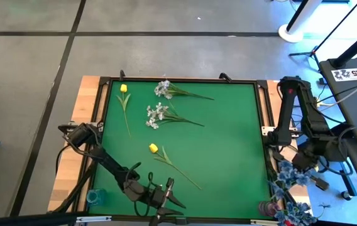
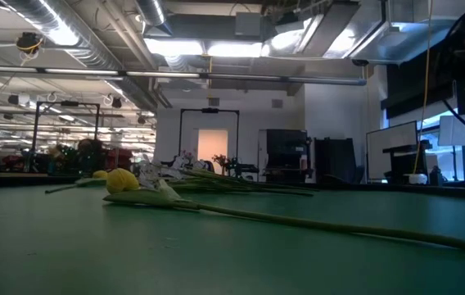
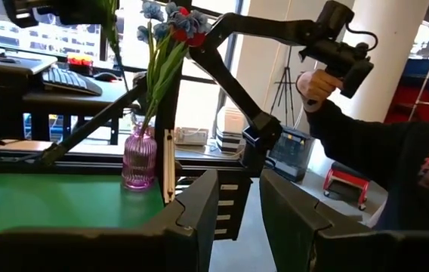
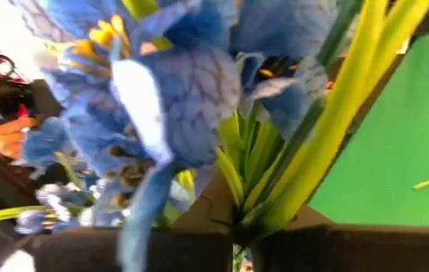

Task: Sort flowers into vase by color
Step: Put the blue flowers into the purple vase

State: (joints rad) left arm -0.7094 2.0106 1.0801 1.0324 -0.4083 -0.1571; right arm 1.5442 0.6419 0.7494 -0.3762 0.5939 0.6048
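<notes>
Four flowers (image 1: 159, 112) lie on the green table (image 1: 229, 138); left end effector (image 1: 166, 194) apart, right end effector (image 1: 290, 171) clamps blue flowers (image 4: 162, 98)

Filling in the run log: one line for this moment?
left gripper: open, table's near edge | right gripper: shut on blue flowers over pink vase | on mat: two yellow tulips, two white sprays

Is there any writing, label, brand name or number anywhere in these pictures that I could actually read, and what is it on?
No text here can be read with confidence.
A white tag on the desk to the right of the table in the high view: dark marks, too small and blurred to read.
Nothing legible shows on the green mat, the pink vase or the arms.
</notes>
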